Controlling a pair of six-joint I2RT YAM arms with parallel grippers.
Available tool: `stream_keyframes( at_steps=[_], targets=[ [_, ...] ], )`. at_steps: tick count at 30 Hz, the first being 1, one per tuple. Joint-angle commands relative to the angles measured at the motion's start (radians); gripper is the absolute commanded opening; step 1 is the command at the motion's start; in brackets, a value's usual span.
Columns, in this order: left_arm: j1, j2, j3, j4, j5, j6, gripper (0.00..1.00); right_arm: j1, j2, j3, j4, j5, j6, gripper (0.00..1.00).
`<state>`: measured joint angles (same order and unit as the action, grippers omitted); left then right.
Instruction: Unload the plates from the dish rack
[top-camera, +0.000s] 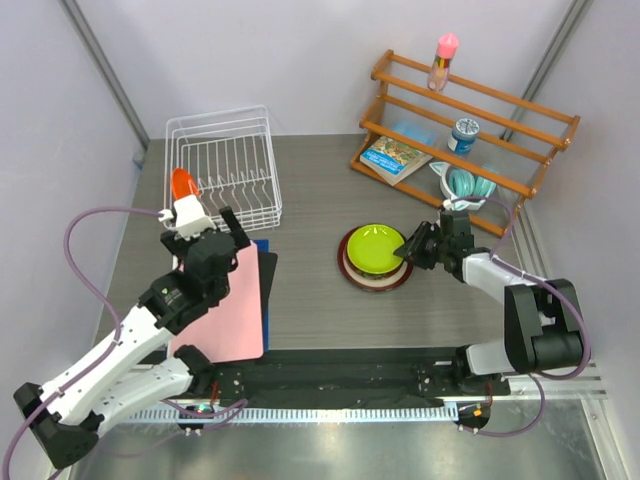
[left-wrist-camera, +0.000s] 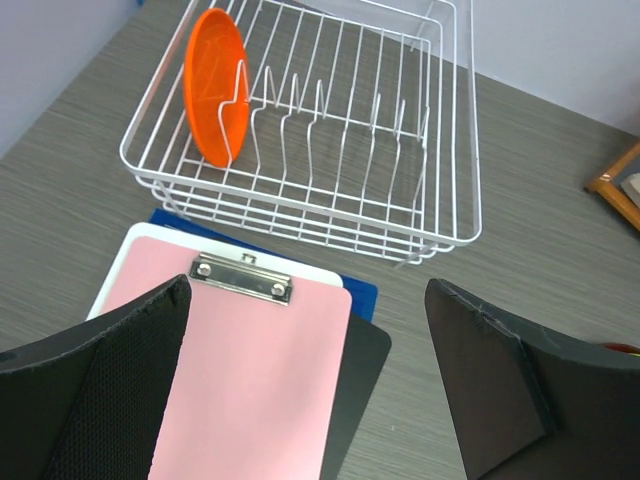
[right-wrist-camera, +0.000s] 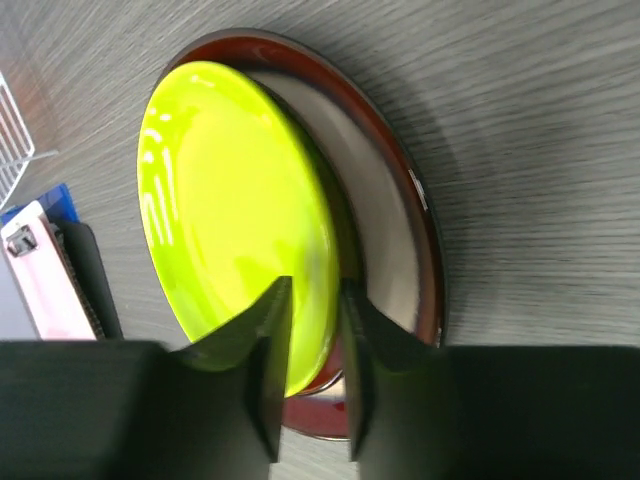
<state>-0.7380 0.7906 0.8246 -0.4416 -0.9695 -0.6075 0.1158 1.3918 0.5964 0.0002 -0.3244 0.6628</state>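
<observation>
One orange plate (left-wrist-camera: 215, 85) in dish rack (left-wrist-camera: 440, 130), beyond left hand (left-wrist-camera: 308, 300)

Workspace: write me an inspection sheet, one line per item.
Surface: grey wood-grain table, no spills seen.
Job's things: white wire dish rack holds one orange round plate upright; lime green round plate sits on a cream plate with dark maroon rim.
Clutter: pink clipboard near the rack; wooden slatted shelf holding a pink-capped bottle, a booklet, white-and-teal headphones.
Grippers: left gripper open above the clipboard; right gripper straddles the green plate's rim, grip unclear.
Cables: purple cables loop beside both arms.
Surroundings: pale enclosure walls.
</observation>
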Motion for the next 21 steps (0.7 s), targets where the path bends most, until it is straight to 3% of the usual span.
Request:
stream_keyframes(
  at_steps=[1, 2, 6, 10, 14, 21],
  targets=[
    [0.002, 0.022, 0.010, 0.044, -0.106, 0.035, 0.99, -0.002, -0.020, 0.013, 0.044, -0.015, -0.020, 0.38],
    [0.003, 0.032, 0.010, 0.052, -0.112, 0.041, 1.00, -0.001, -0.025, 0.013, 0.041, -0.013, -0.026, 0.50],
    [0.032, 0.081, 0.030, 0.098, -0.138, 0.075, 0.99, -0.001, -0.057, 0.032, 0.017, -0.028, -0.054, 0.59],
    [0.132, 0.163, 0.073, 0.164, -0.086, 0.172, 1.00, -0.002, -0.105, 0.080, -0.066, -0.028, -0.092, 0.63],
    [0.332, 0.258, 0.119, 0.181, 0.059, 0.183, 0.99, -0.001, -0.198, 0.108, -0.138, 0.001, -0.127, 0.65],
    [0.558, 0.441, 0.186, 0.267, 0.195, 0.206, 0.99, -0.001, -0.281, 0.152, -0.200, 0.058, -0.163, 0.70]
  ],
)
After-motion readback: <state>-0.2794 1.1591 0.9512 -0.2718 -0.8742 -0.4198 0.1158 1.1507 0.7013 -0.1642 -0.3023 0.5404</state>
